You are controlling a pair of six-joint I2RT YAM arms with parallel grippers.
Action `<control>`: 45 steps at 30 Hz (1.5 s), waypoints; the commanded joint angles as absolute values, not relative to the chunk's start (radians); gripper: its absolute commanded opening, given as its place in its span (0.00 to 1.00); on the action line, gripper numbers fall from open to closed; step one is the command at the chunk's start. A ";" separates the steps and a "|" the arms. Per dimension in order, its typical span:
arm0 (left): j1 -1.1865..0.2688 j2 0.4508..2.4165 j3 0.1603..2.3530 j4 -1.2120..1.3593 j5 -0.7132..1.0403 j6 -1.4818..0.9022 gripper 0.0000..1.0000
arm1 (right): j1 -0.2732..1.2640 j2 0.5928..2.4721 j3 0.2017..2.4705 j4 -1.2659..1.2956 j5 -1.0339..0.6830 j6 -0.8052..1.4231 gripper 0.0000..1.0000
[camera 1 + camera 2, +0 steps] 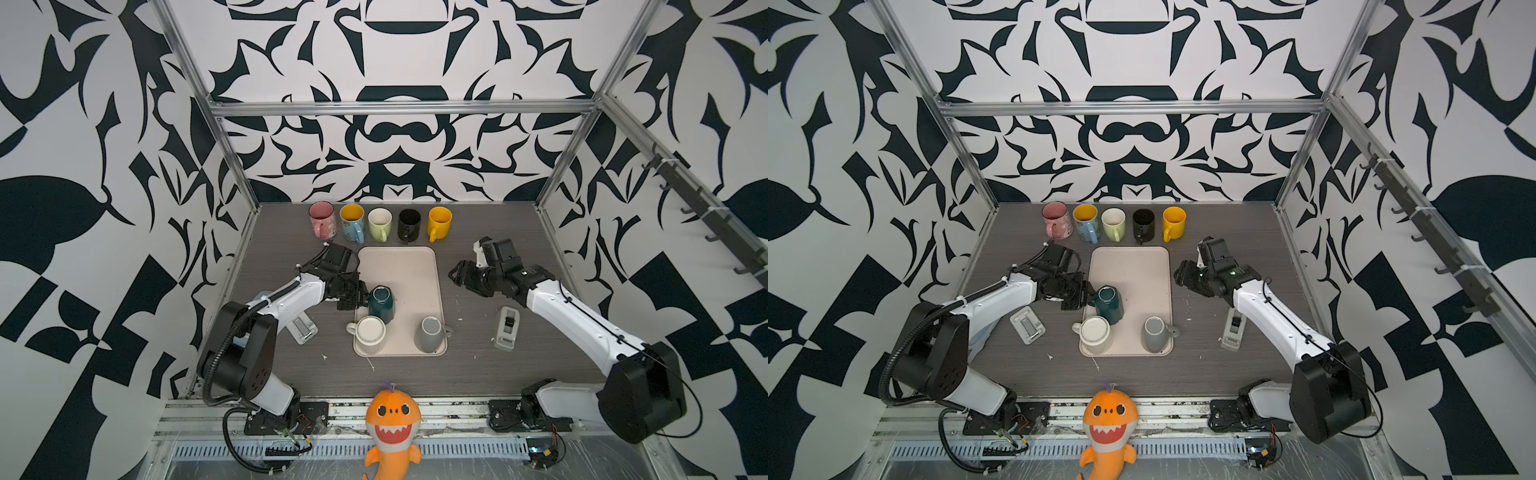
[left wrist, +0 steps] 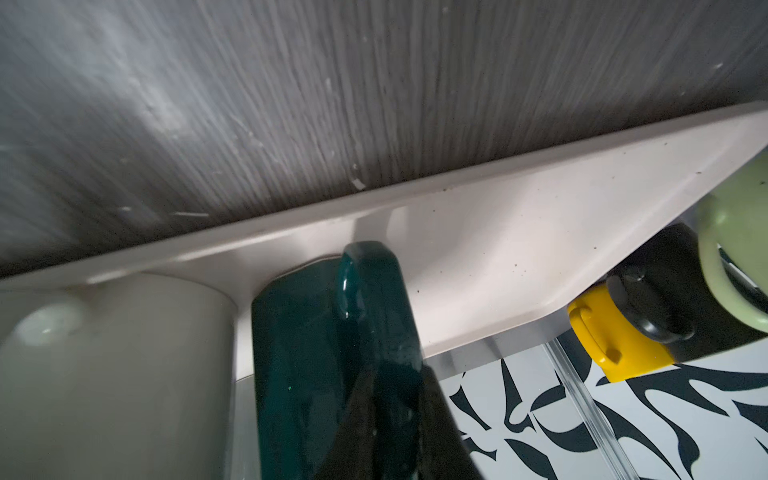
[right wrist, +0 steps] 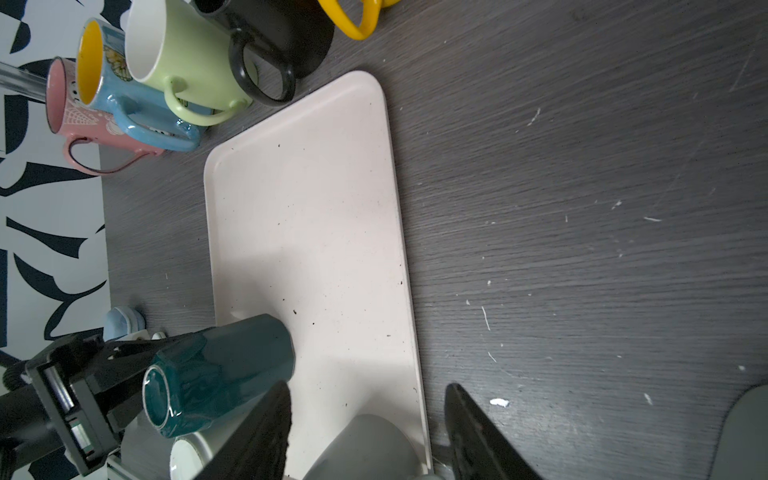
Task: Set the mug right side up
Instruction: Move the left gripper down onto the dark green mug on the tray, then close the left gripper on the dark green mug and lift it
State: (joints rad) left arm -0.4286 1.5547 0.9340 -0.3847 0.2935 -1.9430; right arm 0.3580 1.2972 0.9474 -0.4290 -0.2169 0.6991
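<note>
Where the left arm leans in over the left side of the bench (image 1: 478, 374), the left gripper (image 1: 359, 296) sits at the left edge of the tray (image 1: 399, 266). Its dark fingers (image 2: 357, 419) are pressed onto the handle (image 2: 372, 299) of the teal mug (image 1: 381, 301), one on each side, as the left wrist view shows up close. That teal mug is bottom up on the tray, just inside the left edge and about halfway along, with its flat base facing the ceiling. Just in front of it a cream mug (image 1: 370, 332) stands upside down in the tray's front left corner, its handle reaching the left edge. Along the bench's back edge five mugs stand upright in a row: a pink mug (image 1: 322, 218), a blue mug (image 1: 353, 224), a pale green mug (image 1: 380, 224), a black mug (image 1: 409, 224) and a yellow mug (image 1: 439, 222). At the middle of the front edge an orange shark toy (image 1: 392, 424) looks up. In the tray's front right corner a grey mug (image 1: 430, 334) is upside down too, handle towards the right edge. Over the bench just right of the tray, the right gripper (image 1: 456, 276) hangs with its own fingers spread apart and nothing between them.
</note>
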 commanded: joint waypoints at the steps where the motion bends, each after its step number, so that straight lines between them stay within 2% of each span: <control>1: -0.432 1.586 0.958 -0.383 0.304 -1.951 0.03 | 0.363 1.289 0.971 -0.435 -0.192 0.697 0.63; 3: -0.432 1.594 0.967 -0.359 0.293 -1.943 0.00 | 0.364 1.282 0.969 -0.437 -0.188 0.696 0.63; 9: -0.432 1.594 0.987 -0.218 0.247 -1.878 0.00 | 0.364 1.273 0.968 -0.443 -0.186 0.693 0.63; 20: -0.432 1.597 0.966 0.070 0.276 -1.781 0.00 | 0.364 1.279 0.968 -0.446 -0.185 0.691 0.62; 31: -0.431 1.606 1.019 0.080 0.280 -1.588 0.00 | 0.364 1.272 0.971 -0.452 -0.182 0.689 0.61; 37: -0.432 1.561 1.057 0.070 0.249 -1.388 0.00 | 0.364 1.258 0.981 -0.453 -0.186 0.680 0.61; 45: -0.477 1.454 1.109 0.128 0.232 -0.879 0.00 | 0.364 1.264 1.059 -0.475 -0.230 0.632 0.61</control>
